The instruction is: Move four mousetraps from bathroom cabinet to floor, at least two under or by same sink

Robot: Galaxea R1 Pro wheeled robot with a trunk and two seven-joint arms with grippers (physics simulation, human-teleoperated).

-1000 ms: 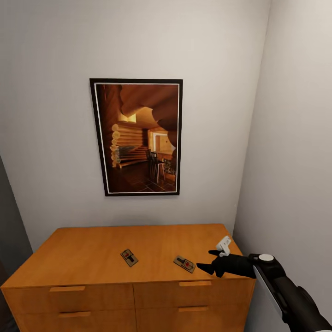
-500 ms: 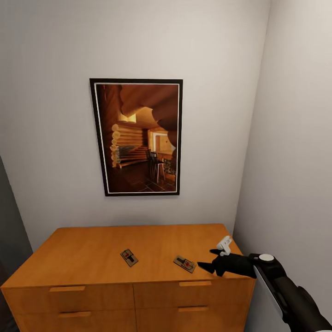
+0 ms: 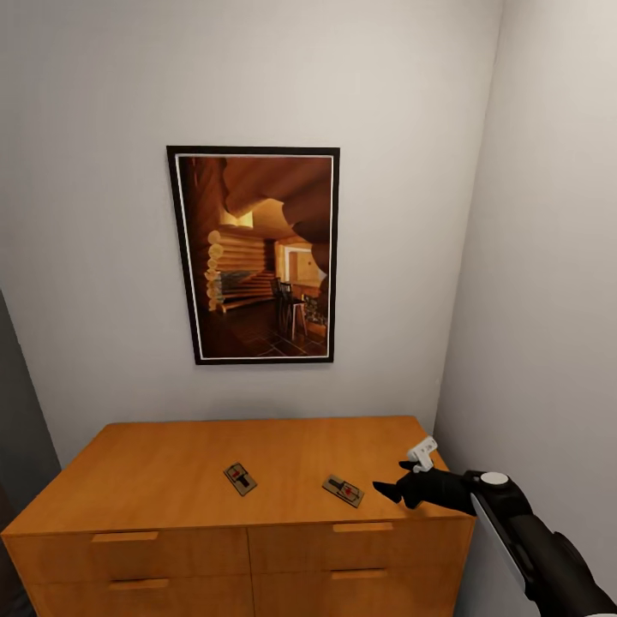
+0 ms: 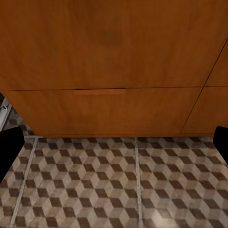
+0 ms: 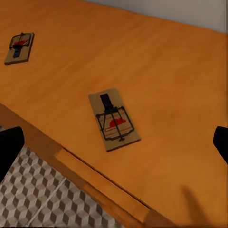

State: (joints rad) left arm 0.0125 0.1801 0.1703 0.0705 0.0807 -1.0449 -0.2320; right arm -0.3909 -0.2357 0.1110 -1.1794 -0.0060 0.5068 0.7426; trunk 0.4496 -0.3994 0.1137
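1. The right black tool point(image 3: 396, 480) hangs over the front right corner of the low orange-brown wooden cabinet point(image 3: 171, 480), fingers spread wide and gripping nothing; its dark fingertips point(image 5: 9, 147) frame the right wrist view.
2. Just beside it lies a small flat tan wooden mousetrap point(image 3: 343, 490) with dark wire and a red mark, flat on the cabinet top near the front edge point(image 5: 114, 121).
3. A second such mousetrap point(image 3: 240, 478) lies further left, well apart from the first point(image 5: 19, 47).
4. The left tool point(image 4: 114, 142) is open and empty, low before the drawer fronts, above the cube-patterned brown-and-beige tiled bathroom floor point(image 4: 114, 190).
5. Beyond, a dark-framed picture of a log interior point(image 3: 253, 255) hangs on the grey wall
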